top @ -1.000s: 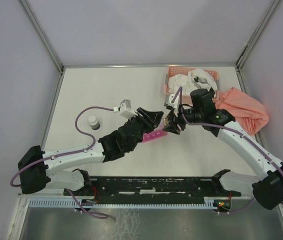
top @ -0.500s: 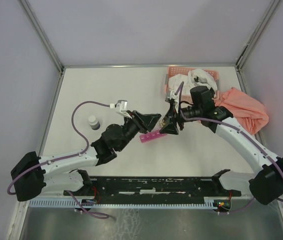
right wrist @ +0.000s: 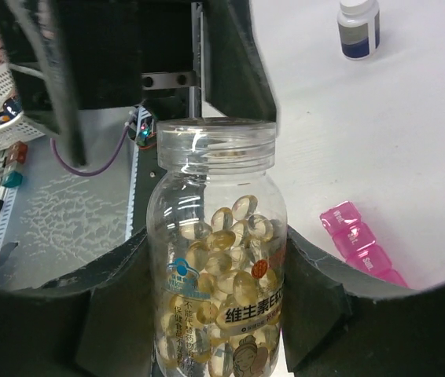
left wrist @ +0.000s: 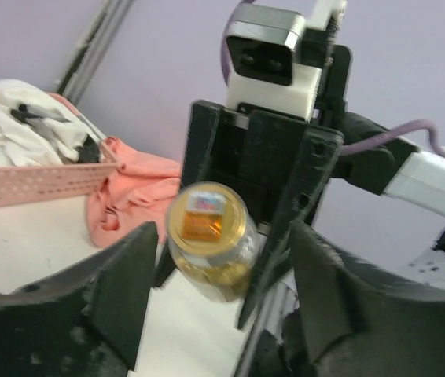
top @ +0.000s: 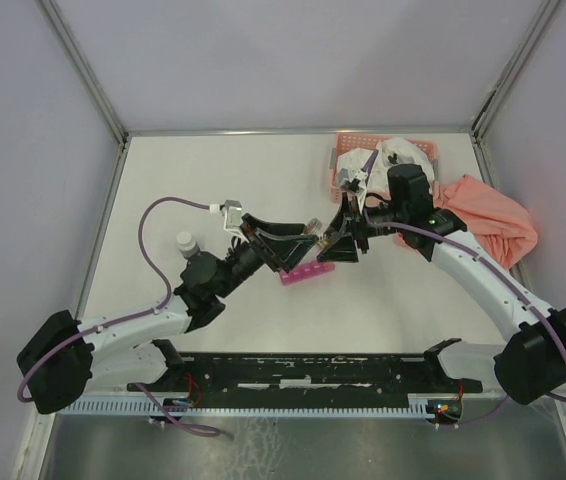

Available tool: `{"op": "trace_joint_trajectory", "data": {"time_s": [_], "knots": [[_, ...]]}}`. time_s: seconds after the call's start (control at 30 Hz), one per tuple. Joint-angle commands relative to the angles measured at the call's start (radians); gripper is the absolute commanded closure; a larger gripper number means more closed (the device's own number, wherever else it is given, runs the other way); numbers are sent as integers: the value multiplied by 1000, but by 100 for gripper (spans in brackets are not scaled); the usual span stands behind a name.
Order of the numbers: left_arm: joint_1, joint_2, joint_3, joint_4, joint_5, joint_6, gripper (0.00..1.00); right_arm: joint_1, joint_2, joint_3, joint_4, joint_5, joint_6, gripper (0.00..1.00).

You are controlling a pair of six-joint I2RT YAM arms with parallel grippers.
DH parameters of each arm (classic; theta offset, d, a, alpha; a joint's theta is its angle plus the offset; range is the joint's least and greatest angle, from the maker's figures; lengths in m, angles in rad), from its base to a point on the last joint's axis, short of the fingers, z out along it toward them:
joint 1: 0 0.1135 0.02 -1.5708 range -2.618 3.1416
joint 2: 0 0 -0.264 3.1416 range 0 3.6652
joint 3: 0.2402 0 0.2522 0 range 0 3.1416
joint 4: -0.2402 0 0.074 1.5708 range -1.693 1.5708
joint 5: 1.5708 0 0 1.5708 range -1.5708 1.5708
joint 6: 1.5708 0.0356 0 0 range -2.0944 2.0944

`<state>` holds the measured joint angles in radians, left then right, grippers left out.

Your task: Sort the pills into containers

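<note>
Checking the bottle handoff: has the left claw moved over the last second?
Yes. The left claw has risen a little higher above the table.

A small bottle (top: pixel 187 242) was set well left of the pill-organizer strip (top: pixel 306 272), and a pill bottle (top: pixel 314 226) was held just behind it. A basket (top: pixel 339 165) was placed farther behind the strip, and a cloth (top: pixel 488 220) well to the strip's right.

Pill bottle (right wrist: pixel 216 259) base off-frame

The left arm (top: pixel 133 322) and right arm (top: pixel 483 285) are white-linked, black-jointed, each trailing a purple cable (top: pixel 148 235). The left gripper (left wrist: pixel 222 267) and right gripper (right wrist: pixel 215 314) seem matte black.
</note>
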<state>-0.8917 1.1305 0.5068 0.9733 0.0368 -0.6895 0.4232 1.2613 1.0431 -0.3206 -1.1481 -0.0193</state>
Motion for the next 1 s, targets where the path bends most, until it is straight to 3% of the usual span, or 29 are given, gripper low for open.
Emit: {"op": "trace_joint_trajectory", "data": {"time_s": [0.0,0.13,0.3,0.53,0.73,0.97], "knots": [[-16,-133,-42,-45,-119,32,16,-11,-17,17,12,24,-38,98],[-15,-230,-81,-162,-251,4,5,-11,-45,20,-30,66,-110,98],[-15,-274,-103,-192,-262,-54,5,0,-75,27,-85,131,-210,98],[-31,-195,-13,-253,-270,-173,5,28,-89,26,-129,219,-305,98],[-201,-105,159,-504,-656,-190,3,48,-86,28,-150,262,-348,98],[-246,22,290,-639,-766,-333,7,62,-79,31,-161,285,-367,97]]}}
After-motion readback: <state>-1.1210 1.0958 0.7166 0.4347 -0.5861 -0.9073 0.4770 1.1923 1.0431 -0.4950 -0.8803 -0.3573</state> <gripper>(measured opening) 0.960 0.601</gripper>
